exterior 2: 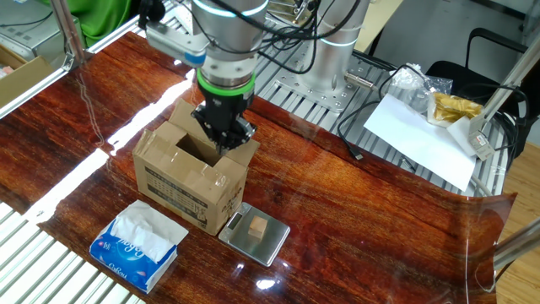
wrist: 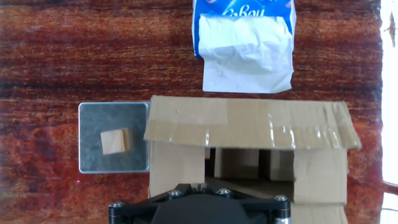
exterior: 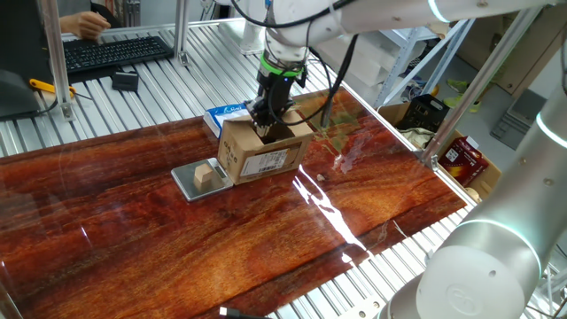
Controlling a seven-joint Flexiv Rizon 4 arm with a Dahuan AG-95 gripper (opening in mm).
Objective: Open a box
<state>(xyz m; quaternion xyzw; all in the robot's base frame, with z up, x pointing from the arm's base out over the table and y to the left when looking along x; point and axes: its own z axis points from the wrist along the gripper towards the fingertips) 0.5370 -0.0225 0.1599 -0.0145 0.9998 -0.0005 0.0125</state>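
While the box [exterior 2: 192, 173] sits mid-table with flaps up and its white barcode label [exterior: 269, 163] too small to read, the clenched gripper [exterior 2: 222, 140] hovers just above its opening, beside a blue-white tissue packet [wrist: 244, 38] with partial script lettering.

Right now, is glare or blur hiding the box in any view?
One fixed view: white glare streaks lie on the table, off the box. The other fixed view: a glare band beside the box, which stays sharp. Hand view: tape on the flap shines, right edge overexposed, tool fingertips not visible.
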